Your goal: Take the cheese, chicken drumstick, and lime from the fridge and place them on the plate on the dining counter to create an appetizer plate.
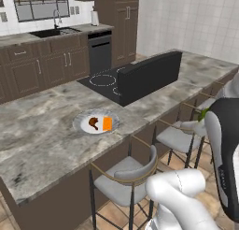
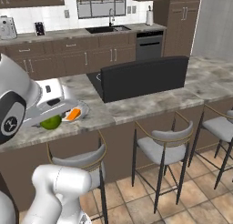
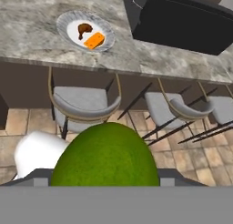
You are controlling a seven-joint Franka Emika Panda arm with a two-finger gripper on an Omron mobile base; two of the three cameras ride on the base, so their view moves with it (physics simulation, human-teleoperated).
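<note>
My gripper [image 2: 51, 119] is shut on the lime [image 2: 50, 123], a round yellow-green ball that looms large in the hand view [image 3: 105, 159]. It hangs in front of the dining counter [image 1: 42, 135], above the stools. On the counter lies the white plate [image 1: 82, 125] with the reddish-brown chicken drumstick [image 1: 94, 122] and the orange cheese [image 1: 107, 123] on it. In the hand view the plate [image 3: 68, 31] with the drumstick [image 3: 83, 29] and cheese [image 3: 94, 40] is ahead and to the upper left. From the right, my hand covers most of the plate; the cheese [image 2: 73, 114] peeks out. The fridge is out of view.
Grey bar stools [image 1: 127, 173] [image 2: 159, 148] line the counter's near side below my hand. A black raised panel [image 1: 149, 75] and cooktop [image 1: 100, 80] sit right of the plate. The dark-cabinet sink counter [image 1: 46, 56] runs along the back wall.
</note>
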